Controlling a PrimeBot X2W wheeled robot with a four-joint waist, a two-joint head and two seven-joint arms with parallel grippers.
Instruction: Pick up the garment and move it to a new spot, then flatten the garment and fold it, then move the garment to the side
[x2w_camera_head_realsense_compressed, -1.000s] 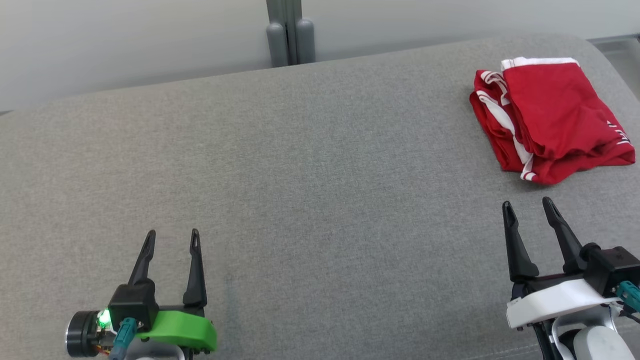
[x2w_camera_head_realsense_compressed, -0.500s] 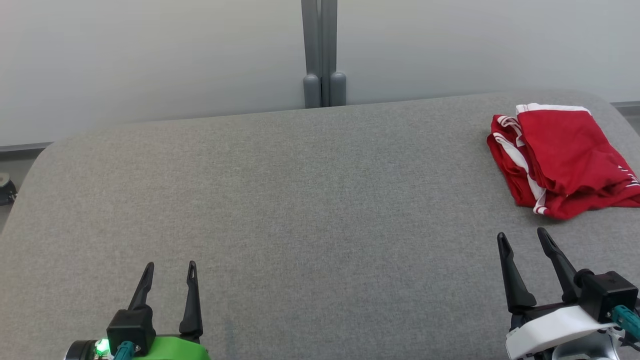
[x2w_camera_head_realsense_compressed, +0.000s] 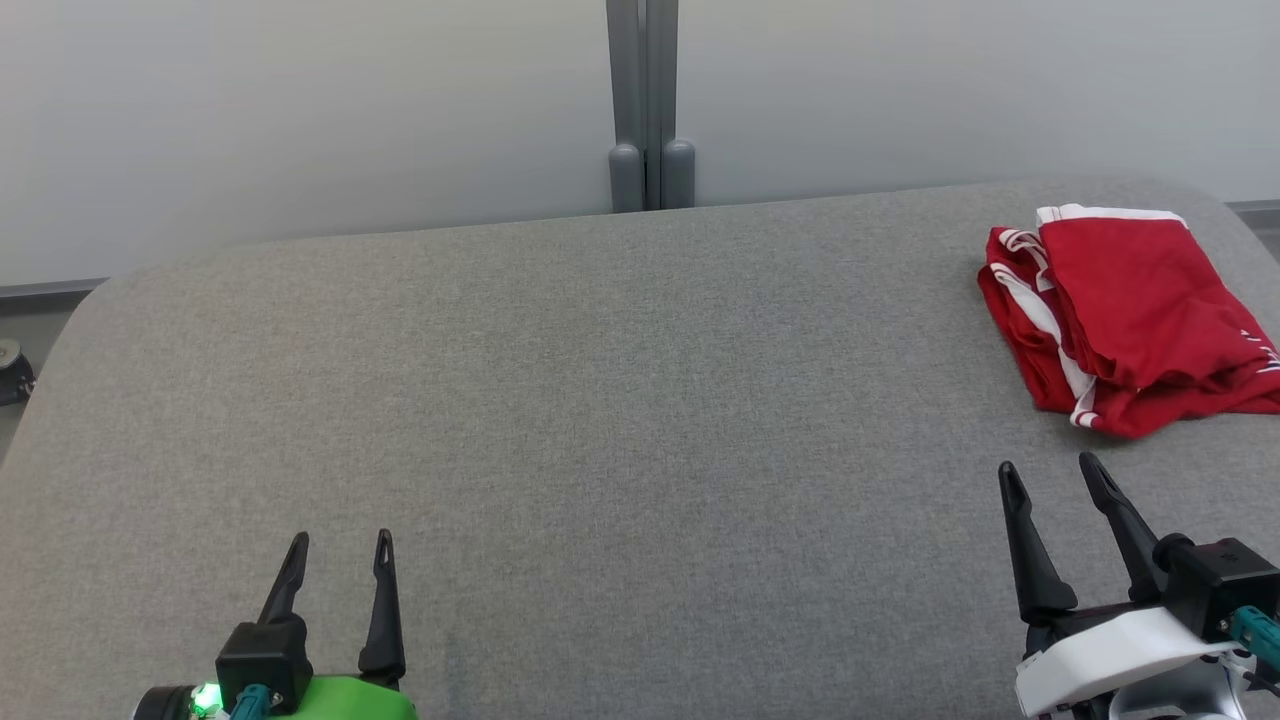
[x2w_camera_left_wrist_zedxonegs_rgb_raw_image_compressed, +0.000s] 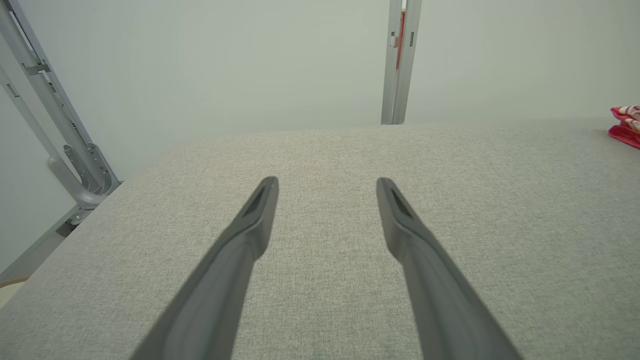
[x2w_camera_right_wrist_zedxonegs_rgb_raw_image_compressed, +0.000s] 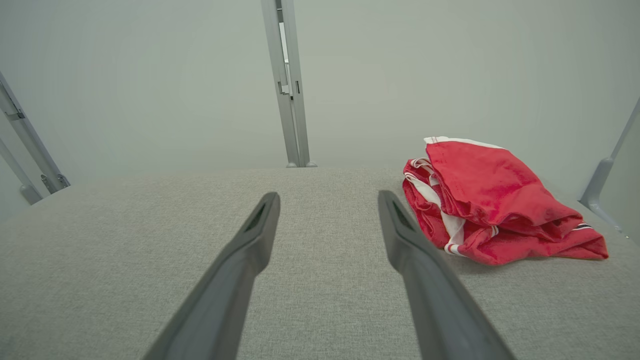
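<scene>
Grey padded surface (x2w_camera_head_realsense_compressed: 600, 400) runs back to a pale wall (x2w_camera_head_realsense_compressed: 300, 120), with a grey post (x2w_camera_head_realsense_compressed: 645, 100) at its far edge. The red garment (x2w_camera_head_realsense_compressed: 1130, 310) (white-trimmed, folded into a bundle) lies far right. My right gripper (x2w_camera_head_realsense_compressed: 1047, 466) is on its near side, apart from it, spread and empty. My left gripper (x2w_camera_head_realsense_compressed: 342, 540), near left, is likewise spread, holding nothing.

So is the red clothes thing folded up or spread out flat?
Folded, loosely: the red garment lies as a compact stack of layers, white-trimmed edges showing between them.
</scene>
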